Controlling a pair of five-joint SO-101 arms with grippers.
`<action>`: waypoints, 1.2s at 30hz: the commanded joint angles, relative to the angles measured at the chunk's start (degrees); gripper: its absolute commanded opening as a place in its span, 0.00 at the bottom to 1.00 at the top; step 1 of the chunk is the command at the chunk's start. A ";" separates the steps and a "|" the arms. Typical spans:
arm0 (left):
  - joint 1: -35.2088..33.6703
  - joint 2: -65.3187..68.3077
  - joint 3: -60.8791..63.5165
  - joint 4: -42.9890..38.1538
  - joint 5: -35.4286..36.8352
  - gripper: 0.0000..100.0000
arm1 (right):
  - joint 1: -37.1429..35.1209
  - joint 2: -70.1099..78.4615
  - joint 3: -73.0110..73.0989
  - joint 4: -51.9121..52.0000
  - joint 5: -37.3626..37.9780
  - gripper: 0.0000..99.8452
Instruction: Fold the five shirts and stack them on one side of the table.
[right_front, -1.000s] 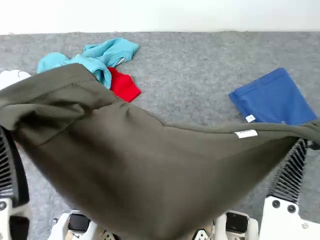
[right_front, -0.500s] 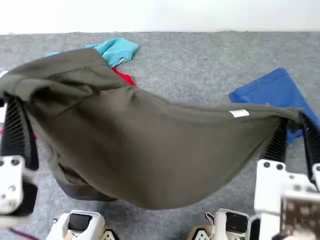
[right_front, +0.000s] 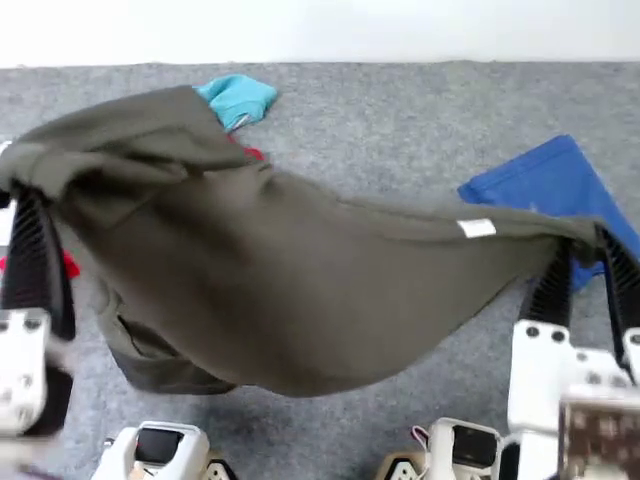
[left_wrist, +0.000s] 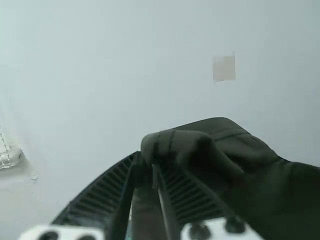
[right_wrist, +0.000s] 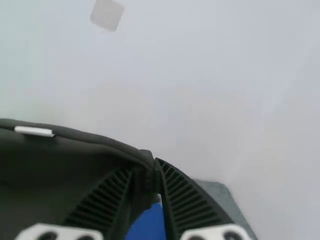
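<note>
olive shirt (right_front: 300, 290): you have it lifted off the table (right_front: 400, 120), strung between both arms. It sags in the middle, and its lowest part hangs over the near edge, just above the arm bases.
left gripper (left_wrist: 152, 167): fingers clamped on a bunched corner of the olive shirt. In the high view this end is on the left, with the cloth hanging from the fingertips.
right gripper (right_wrist: 145, 172): fingers pinched on the opposite edge of the olive shirt, with a thin fold of cloth between them. It sits at the right end of the span.
white tag (right_front: 476, 228): sewn on the olive shirt's upper edge, near the right gripper. It also shows in the right wrist view, and any print on it is too small to read.
blue shirt (right_front: 545, 195): lies flat on the right side of the table. Its near corner is hidden behind the olive shirt and the right arm.
teal shirt (right_front: 238, 98): crumpled at the far left of the table, partly hidden by the olive shirt.
red shirt (right_front: 250, 153): you see a sliver, just below the teal shirt at the olive shirt's edge, and more red beside the left gripper.
table: grey felt-like cover.
wall patch (left_wrist: 223, 67): plain beige square on the white wall.
</note>
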 joint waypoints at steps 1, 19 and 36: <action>-0.35 -0.35 -0.22 0.53 -0.35 0.02 | 0.66 0.04 -1.67 -0.04 -0.18 0.01; -0.26 10.02 4.70 0.53 -0.53 0.02 | 5.14 6.37 -1.49 0.22 -0.35 0.01; -0.18 28.92 6.99 -3.69 -0.70 0.02 | 4.79 29.49 -0.88 -2.68 -0.26 0.01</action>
